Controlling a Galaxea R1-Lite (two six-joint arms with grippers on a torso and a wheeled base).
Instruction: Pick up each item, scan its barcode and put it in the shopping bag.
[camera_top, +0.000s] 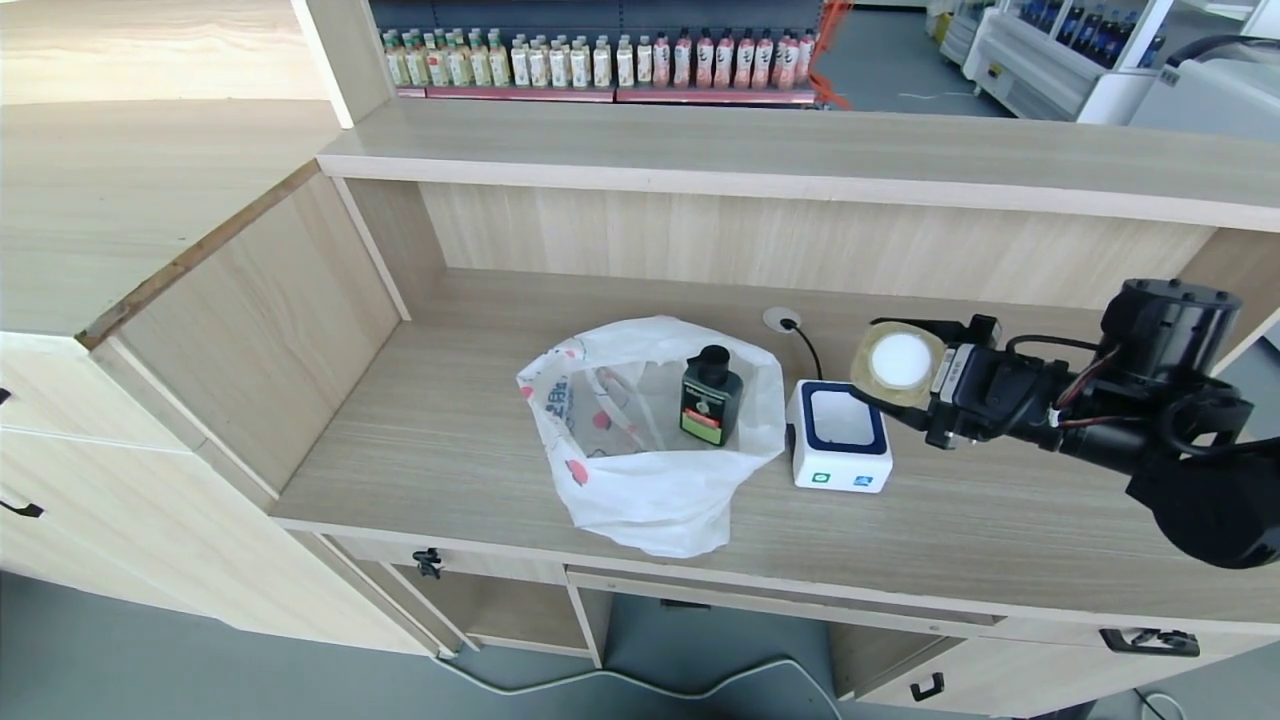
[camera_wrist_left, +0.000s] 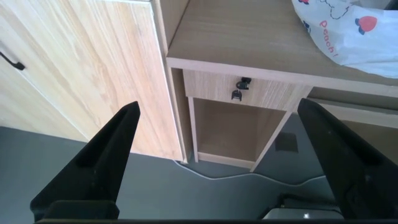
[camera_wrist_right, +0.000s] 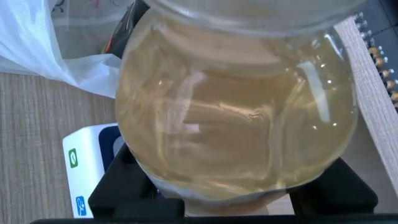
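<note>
Head view: right gripper (camera_top: 888, 362) clamped on a round jar (camera_top: 902, 360) of amber liquid, white lid facing camera. It sits right of frame centre, just up-right of the white scanner (camera_top: 838, 435). Shopping bag (camera_top: 640, 480) is mid-frame and open, with a black bottle (camera_top: 711, 398) upright inside. Left wrist view: left gripper (camera_wrist_left: 217, 106) spread wide, counter (camera_wrist_left: 249, 68) edge in upper frame.

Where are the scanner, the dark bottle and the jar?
scanner (camera_top: 838, 418): head view, on its top window.
dark bottle (camera_top: 706, 408): head view, on its front label.
jar (camera_top: 901, 361): head view, on its white lid.
</note>
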